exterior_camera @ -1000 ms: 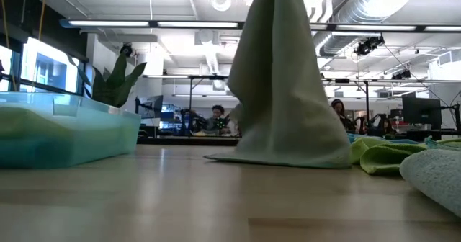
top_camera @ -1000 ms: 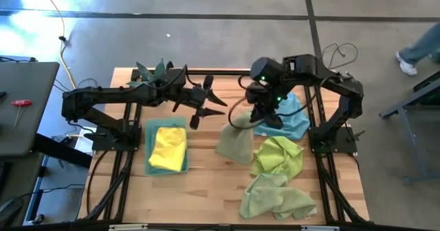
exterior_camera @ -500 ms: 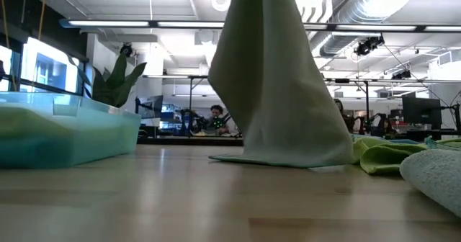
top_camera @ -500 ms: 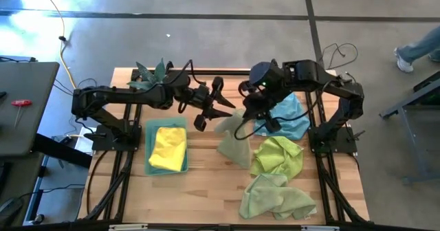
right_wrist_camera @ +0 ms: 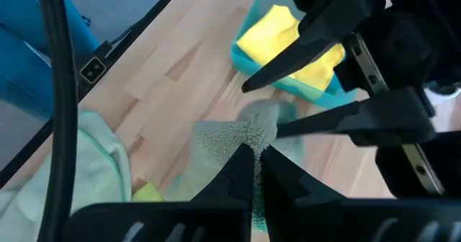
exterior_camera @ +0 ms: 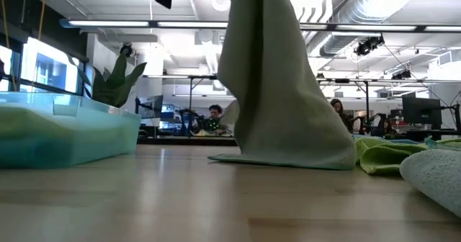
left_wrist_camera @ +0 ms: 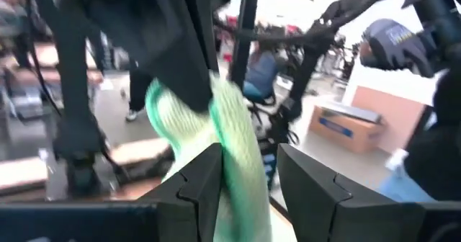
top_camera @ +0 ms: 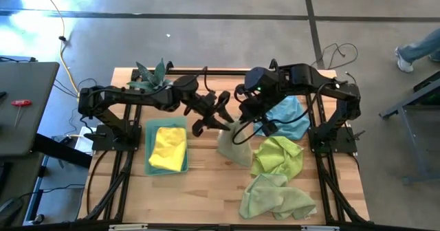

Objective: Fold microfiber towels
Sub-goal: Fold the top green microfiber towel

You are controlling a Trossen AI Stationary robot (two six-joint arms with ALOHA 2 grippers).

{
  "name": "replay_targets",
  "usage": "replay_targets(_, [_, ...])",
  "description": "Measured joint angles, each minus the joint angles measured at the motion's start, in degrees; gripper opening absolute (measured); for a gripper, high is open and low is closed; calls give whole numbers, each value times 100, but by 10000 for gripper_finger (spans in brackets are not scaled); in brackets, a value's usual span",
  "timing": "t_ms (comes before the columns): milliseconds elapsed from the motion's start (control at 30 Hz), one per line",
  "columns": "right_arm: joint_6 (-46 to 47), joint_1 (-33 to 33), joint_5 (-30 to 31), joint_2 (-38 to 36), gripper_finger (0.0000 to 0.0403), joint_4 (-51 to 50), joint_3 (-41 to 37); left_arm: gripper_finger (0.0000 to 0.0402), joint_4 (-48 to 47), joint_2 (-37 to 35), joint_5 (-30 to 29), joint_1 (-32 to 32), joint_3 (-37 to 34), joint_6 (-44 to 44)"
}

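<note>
Currently the right gripper (top_camera: 242,121) is pinched tight on the top of a pale green towel (top_camera: 235,144), holding it up over the table centre so its lower edge drags on the wood. The left gripper (top_camera: 221,115) is just beside that raised edge, fingers partly open with the cloth between them, not yet clamped. The step appears to be the two-handed pick-up before spreading. The next move likely calls for the left fingers to close on the cloth close to the right grip. Nearby lie a blue towel (top_camera: 287,116), two light green towels (top_camera: 278,155), a bin (top_camera: 150,155) holding a yellow towel (top_camera: 168,147), and a plant (top_camera: 152,73). The light green towels lie just beside the lay-down area and may snag.
</note>
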Motion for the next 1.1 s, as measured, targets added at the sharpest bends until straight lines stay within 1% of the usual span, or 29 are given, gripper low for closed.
replay_targets(200, [328, 63, 1, -35, 0, -147, 0, 124, -943, -32, 429, 137, 0, 1])
replay_targets(267, [386, 69, 41, -35, 0, -177, 0, 124, -1273, -33, 440, 138, -1, 93])
replay_targets(367, [379, 85, 293, -35, 0, -179, 0, 124, -1779, -33, 438, 101, -2, 370])
replay_targets(433, [376, 85, 314, -35, 0, -183, 0, 124, -2061, -33, 435, 72, -2, 554])
replay_targets(733, [386, 85, 312, -35, 0, -183, 0, 124, -2226, -33, 376, -57, -2, 750])
replay_targets(933, [386, 85, 557, -35, 0, -170, 0, 124, -2807, -4, 157, -57, -2, 1207])
replay_targets(1100, [387, 82, 678, -94, 0, -148, 4, 124, -3457, -4, -323, -101, -2, 1593])
